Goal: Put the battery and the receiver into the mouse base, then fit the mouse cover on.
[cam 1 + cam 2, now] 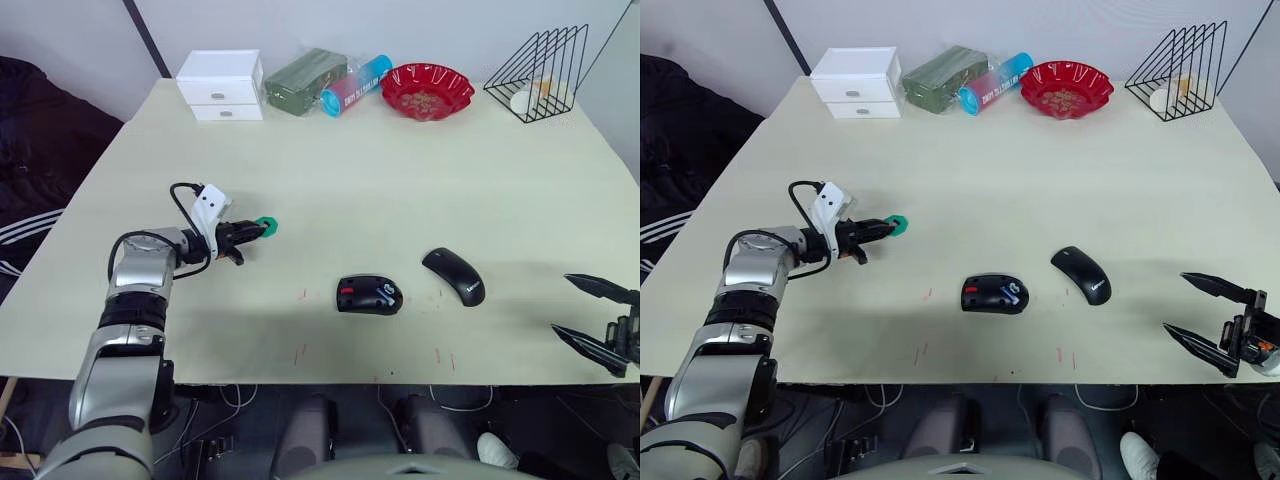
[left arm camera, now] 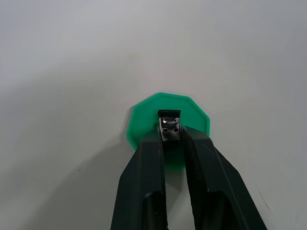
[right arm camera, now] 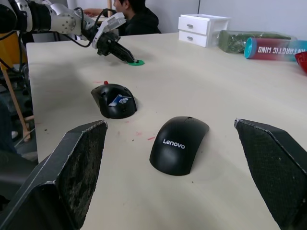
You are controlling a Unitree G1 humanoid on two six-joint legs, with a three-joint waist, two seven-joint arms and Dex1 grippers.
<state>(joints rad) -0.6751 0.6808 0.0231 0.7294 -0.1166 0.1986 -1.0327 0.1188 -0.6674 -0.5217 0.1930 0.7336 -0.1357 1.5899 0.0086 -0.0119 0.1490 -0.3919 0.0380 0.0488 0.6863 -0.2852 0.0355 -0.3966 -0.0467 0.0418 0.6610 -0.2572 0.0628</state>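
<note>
Two fingers of your left gripper (image 2: 171, 136) are pinched narrow on the receiver (image 2: 170, 125), a small metal USB plug, right over the green dish (image 2: 144, 120) on the left part of the table (image 1: 400, 180). Your right gripper (image 1: 1212, 322) hangs spread wide and empty over the near right part of the table.

The mouse base (image 1: 369, 294) lies near the front middle, red wheel and open compartment up, something blue-and-white, likely the battery, already inside. The mouse cover (image 1: 454, 275) sits just beside it on the right, apart.

Step in hand, by my reading: lift the receiver off the dish and carry it to the base. Grip looks to hold only the plug's near end, so lift straight and slowly. Align the plug's long axis with its slot before lowering; the slot itself is too small to make out.
</note>
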